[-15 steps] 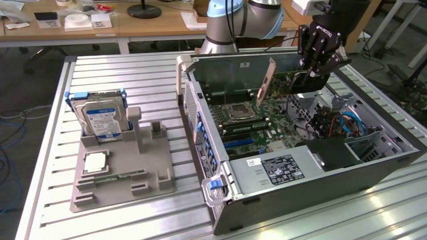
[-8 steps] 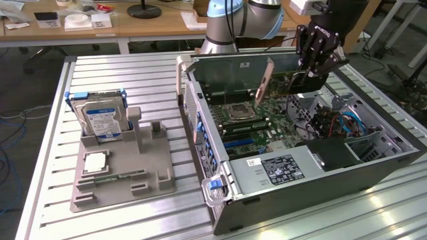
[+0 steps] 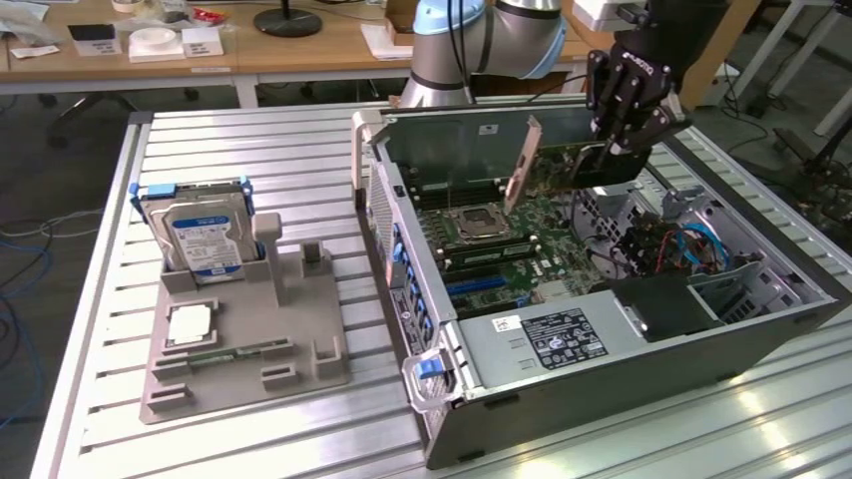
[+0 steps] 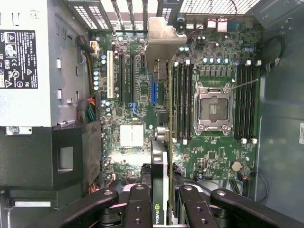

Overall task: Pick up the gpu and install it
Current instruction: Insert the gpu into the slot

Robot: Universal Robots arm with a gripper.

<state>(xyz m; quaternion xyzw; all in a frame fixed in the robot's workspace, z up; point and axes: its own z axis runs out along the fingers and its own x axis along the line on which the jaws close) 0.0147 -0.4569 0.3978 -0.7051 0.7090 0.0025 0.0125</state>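
Observation:
The gpu (image 3: 597, 170) hangs in the air above the open computer case (image 3: 745, 329), and my gripper (image 3: 624, 148) is shut on its dark body. Its silver bracket (image 3: 524, 165) points toward the case's rear wall. In the wrist view the gpu (image 4: 160, 161) shows edge-on between my gripper's (image 4: 164, 202) black fingers (image 4: 137, 206). Its bracket (image 4: 159, 45) reaches toward the slotted rear openings. The card hovers over the motherboard (image 4: 213, 156), roughly above the expansion slots (image 4: 127, 78) beside the memory banks.
A grey fixture plate (image 3: 306, 344) on the exterior view's left holds a hard drive (image 3: 200, 235) upright, a processor (image 3: 187, 321) and a memory stick (image 3: 219, 354). Inside the case sit the power supply (image 3: 546, 339), a processor socket (image 4: 212, 107) and cable bundles (image 3: 672, 244).

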